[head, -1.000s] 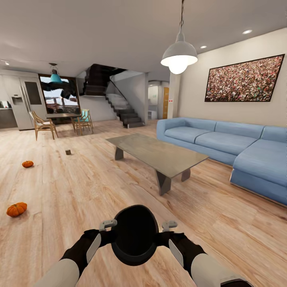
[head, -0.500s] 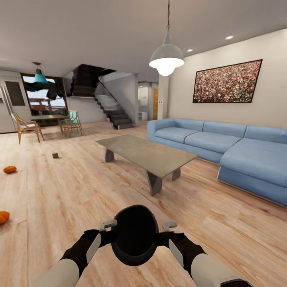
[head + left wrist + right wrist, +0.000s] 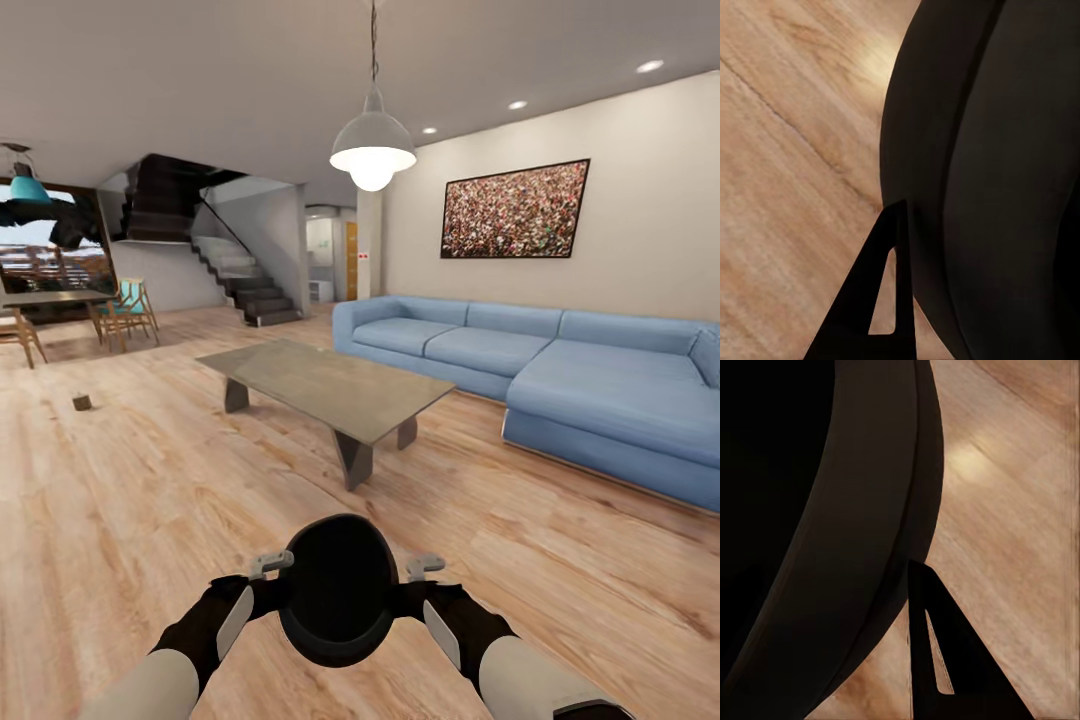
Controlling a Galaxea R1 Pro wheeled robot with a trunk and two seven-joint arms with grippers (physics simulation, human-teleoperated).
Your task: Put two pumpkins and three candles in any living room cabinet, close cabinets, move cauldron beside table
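Cauldron [image 3: 337, 590], black & round, sits low centre in head view, held up in front of the robot between both arms, above the light wood plank floor [image 3: 150, 500]. Left end effector [image 3: 268, 566] is at its left flank, right end effector [image 3: 424, 568] at its right flank, both clenched against the cauldron from opposite sides. In left wrist view one dark finger [image 3: 881, 300] lies right along the cauldron's curved wall [image 3: 997, 187], w/ floor [image 3: 787, 150] behind. Right wrist view shows the same: dark finger [image 3: 945, 660] beside the black wall [image 3: 817, 525].

Ahead, a low grey coffee table on angled legs stands mid-room, well apart from the cauldron. Blue corner sofa [image 3: 560, 380] runs along the right wall under a framed picture [image 3: 515, 210]. Pendant lamp [image 3: 372, 150] hangs over the table. Small dark thing [image 3: 82, 402] on the floor far left; can't tell what it is. Dark staircase [image 3: 225, 265] & dining chairs [image 3: 125, 310] at the back.
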